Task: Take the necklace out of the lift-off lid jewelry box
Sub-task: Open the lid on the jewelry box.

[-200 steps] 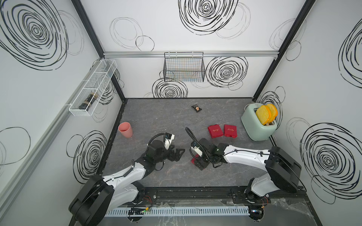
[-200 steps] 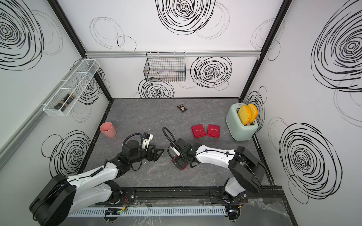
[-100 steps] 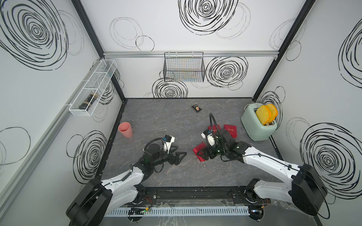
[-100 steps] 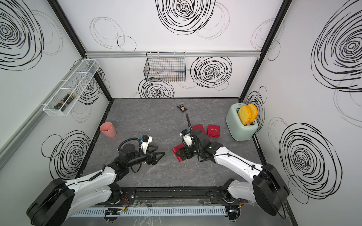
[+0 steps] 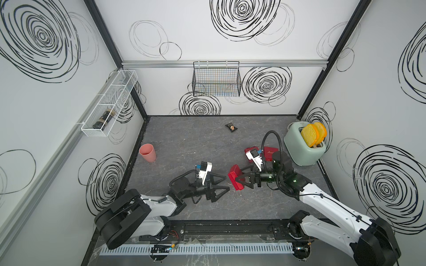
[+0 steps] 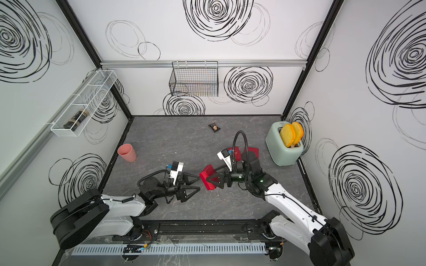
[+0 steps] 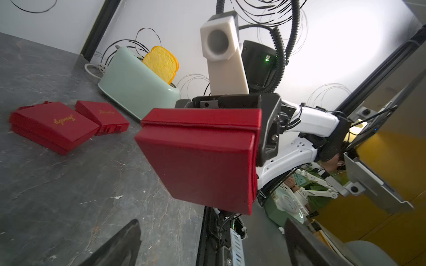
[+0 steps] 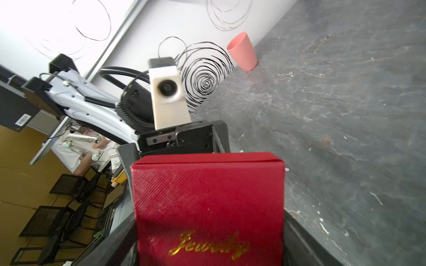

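A red jewelry box point(image 5: 233, 175) point(image 6: 206, 177) with its lid on hangs above the table, tilted on edge. My right gripper point(image 5: 242, 178) point(image 6: 214, 179) is shut on it across its sides. In the right wrist view the box point(image 8: 207, 195) fills the space between the fingers of the right gripper point(image 8: 209, 244), with gold "Jewelry" lettering facing the camera. My left gripper point(image 5: 227, 183) point(image 6: 199, 182) stands open just left of the box, pointing at it. The left wrist view shows the box's point(image 7: 200, 159) underside and lid seam beyond the left gripper point(image 7: 212, 248), whose jaws are empty. The necklace is hidden.
Two more red boxes point(image 5: 250, 150) point(image 5: 270, 150) lie on the grey table by a mint toaster point(image 5: 297, 149) holding yellow toast. A pink cup point(image 5: 147, 153) stands at the left edge, a small dark packet point(image 5: 231, 127) at the back. A wire basket point(image 5: 216, 80) hangs on the back wall.
My right arm swung round and raised the red box off the table. My left gripper moved right towards the box and opened a little wider.
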Controlling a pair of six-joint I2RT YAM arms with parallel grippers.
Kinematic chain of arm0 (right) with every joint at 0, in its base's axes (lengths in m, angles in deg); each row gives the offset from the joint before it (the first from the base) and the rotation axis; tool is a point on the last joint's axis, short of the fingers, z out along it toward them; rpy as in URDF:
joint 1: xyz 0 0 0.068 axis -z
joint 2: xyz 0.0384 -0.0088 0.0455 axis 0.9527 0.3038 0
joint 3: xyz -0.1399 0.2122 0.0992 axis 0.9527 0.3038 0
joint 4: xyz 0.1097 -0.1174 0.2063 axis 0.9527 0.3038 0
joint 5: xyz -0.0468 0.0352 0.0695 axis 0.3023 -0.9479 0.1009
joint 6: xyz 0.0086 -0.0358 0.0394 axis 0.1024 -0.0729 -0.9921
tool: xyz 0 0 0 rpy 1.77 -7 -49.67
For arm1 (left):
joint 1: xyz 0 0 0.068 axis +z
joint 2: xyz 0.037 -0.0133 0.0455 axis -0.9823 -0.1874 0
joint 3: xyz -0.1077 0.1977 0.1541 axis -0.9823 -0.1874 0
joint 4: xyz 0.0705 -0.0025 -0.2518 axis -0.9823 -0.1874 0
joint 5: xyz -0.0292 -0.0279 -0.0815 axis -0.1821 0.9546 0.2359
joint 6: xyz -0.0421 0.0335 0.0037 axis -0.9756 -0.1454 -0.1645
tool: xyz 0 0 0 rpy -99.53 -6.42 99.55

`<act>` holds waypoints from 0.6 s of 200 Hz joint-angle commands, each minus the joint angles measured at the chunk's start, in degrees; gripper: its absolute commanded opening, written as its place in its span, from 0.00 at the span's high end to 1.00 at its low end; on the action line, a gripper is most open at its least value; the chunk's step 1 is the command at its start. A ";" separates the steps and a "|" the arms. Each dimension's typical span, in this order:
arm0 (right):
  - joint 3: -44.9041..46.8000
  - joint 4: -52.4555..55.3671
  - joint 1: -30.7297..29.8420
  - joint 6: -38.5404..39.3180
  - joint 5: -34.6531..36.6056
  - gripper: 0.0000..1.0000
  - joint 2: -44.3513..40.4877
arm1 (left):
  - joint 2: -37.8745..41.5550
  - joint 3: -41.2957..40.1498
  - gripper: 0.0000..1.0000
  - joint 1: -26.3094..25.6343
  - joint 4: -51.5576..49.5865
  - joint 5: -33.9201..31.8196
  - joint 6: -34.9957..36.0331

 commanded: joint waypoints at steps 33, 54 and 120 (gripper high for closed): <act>0.34 -4.25 0.09 -2.38 -4.18 0.34 -2.05 | -5.29 1.72 0.03 -2.10 20.02 0.52 -6.75; 0.96 -6.85 -0.04 -4.23 -5.64 0.34 -1.79 | -5.47 2.20 0.03 -2.69 19.96 0.05 -5.92; 1.34 -8.01 -1.39 -4.55 -6.07 0.34 -0.12 | -1.20 2.91 0.02 -4.95 13.63 -3.49 -0.25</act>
